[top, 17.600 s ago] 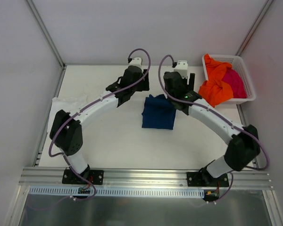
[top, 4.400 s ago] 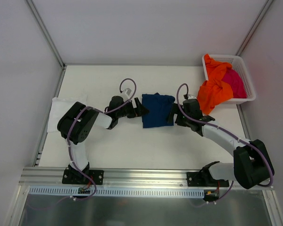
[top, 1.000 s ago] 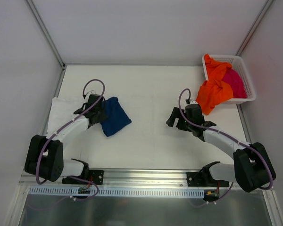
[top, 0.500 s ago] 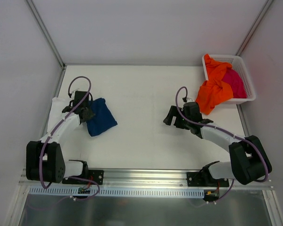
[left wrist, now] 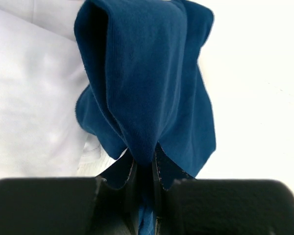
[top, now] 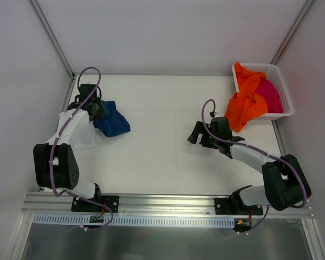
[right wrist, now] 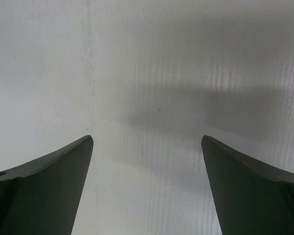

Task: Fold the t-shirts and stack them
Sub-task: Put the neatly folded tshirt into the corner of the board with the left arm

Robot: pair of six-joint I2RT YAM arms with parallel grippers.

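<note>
Top external view: left gripper (top: 96, 110), clamped on the folded navy tee (top: 114, 122), has carried it from mid-table to the white tee (top: 82, 138), at its edge; stacking looks imminent. Right gripper (top: 196, 134) gapes empty, well apart.

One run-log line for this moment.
left fingers: shut on navy t-shirt | navy t-shirt: beside white t-shirt | right fingers: open, empty | orange t-shirt: spilling over basket

Four t-shirts (top: 112, 122) (top: 86, 138) (top: 246, 103) (top: 271, 95) — one basket (top: 283, 89), two pincers (top: 99, 112) (top: 193, 134).
</note>
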